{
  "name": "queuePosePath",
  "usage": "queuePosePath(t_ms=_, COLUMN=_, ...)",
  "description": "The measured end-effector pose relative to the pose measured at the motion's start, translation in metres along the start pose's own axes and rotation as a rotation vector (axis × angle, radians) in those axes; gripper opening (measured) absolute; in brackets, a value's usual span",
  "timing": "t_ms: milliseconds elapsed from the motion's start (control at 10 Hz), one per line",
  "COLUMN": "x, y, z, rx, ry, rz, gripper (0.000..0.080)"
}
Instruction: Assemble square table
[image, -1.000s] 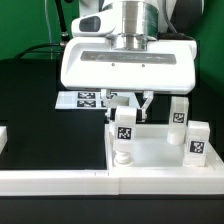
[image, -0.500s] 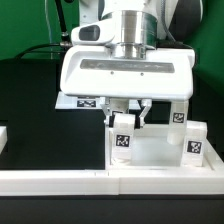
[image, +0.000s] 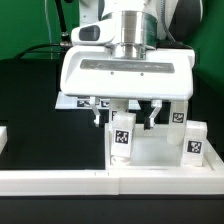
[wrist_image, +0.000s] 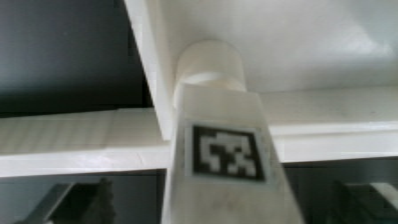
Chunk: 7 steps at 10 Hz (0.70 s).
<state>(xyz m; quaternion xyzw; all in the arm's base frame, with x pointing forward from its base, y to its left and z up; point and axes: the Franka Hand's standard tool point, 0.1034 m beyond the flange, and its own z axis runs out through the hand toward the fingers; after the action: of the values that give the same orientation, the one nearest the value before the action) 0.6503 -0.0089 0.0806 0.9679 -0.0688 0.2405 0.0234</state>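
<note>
Tool (image: 124, 113) hangs tilted, jaws spread around upright leg (image: 122, 138).

Green backdrop (image: 25, 25) – black table (image: 40, 110) (matte).

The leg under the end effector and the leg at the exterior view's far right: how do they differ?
The near leg stands between the open end effector's fingers; the right leg stands clear of it. The near leg sits at the tabletop's front corner on the exterior view's left, the right leg at its right edge. Both are white, upright and tagged.
</note>
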Motion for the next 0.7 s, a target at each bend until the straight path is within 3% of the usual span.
queuePosePath(t_ms=100, x=0.0, y=0.0, z=0.0, rx=0.0, ry=0.0, rz=0.0, gripper=0.0632)
queuePosePath(t_ms=600, x=-0.0012, y=-0.0004, z=0.0001, rx=0.002, ry=-0.013, rz=0.008, gripper=0.0649)
queuePosePath(t_ms=700, x=-0.0011, y=-0.0036, z=-0.0044, rx=0.015, ry=-0.071, rz=0.039, gripper=0.0649)
